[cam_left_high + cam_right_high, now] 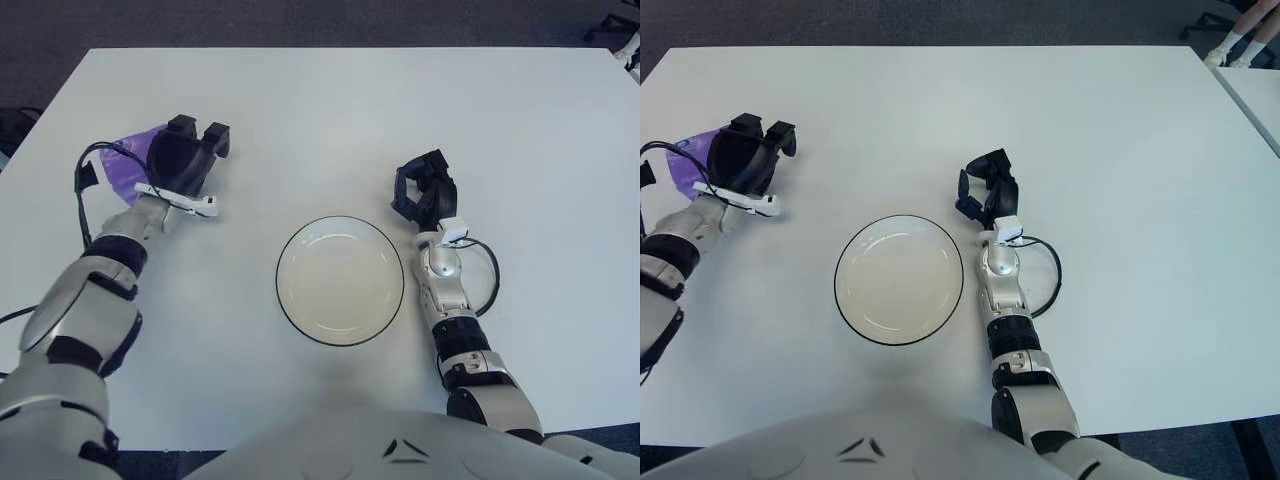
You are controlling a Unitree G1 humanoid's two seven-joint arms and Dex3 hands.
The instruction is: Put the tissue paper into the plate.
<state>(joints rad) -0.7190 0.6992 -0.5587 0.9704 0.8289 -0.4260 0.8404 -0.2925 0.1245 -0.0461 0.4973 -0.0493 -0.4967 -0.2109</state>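
A wide white table [330,110] fills the view, with dark carpet beyond its far edge. The tissue paper [128,168], a purple pack, sits at the far left of the table, mostly covered by the left hand [185,162]. That hand is over the pack's right side but not closed round it, with dark fingers [216,134] showing at the far edge and the purple wrapper sticking out to the left under the palm. Whether the pack has cleared the table or lies on it cannot be told from either view.

The plate [340,280], white with a dark rim, stands near the middle of the table's near half, well apart from the pack and to its right. It holds nothing. The right hand [424,190] shows just beyond the plate's right rim, fingers curled in and holding nothing; it looks idle.

By my reading the step in hand is the grasp: the pack is not yet held. The next move calls for bringing the open hand over the pack and grasping it, then making sure it is clear of the table, carrying it right and nearer the robot until it is over the bowl of the plate, then lowering and letting go. The soft wrapper may sag or slip, so the grip should be firm.
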